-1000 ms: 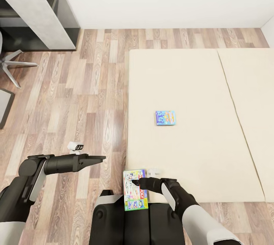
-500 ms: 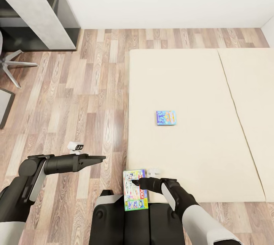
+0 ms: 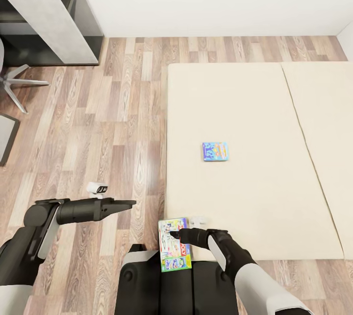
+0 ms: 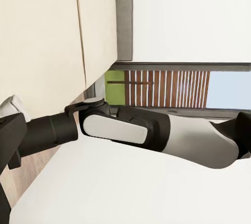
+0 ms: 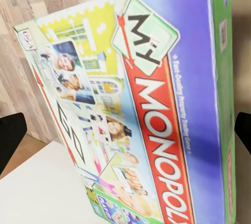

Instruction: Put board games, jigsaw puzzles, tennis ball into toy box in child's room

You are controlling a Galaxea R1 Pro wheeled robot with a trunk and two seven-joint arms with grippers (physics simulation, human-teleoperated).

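Head view: my right hand (image 3: 177,233) sits over the larger green-edged board game (image 3: 174,250), which lies just in front of my trunk at the near edge of the bed (image 3: 255,109); whether its fingers grip the box I cannot tell. My right wrist view has that box (image 5: 141,109) close up, with "MONOPOLY" printed across it. The small blue board game (image 3: 215,151) lies mid-mattress. My left hand (image 3: 128,203) hangs over the wood floor (image 3: 108,109), fingers narrow.

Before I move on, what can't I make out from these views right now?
- Right gripper grip: head view, fingers overlap the larger board game; closure unclear.
- Left gripper: head view, side-on; jaws unreadable.
- Small blue board game: print too small.
- Table: head view, cut by edge.
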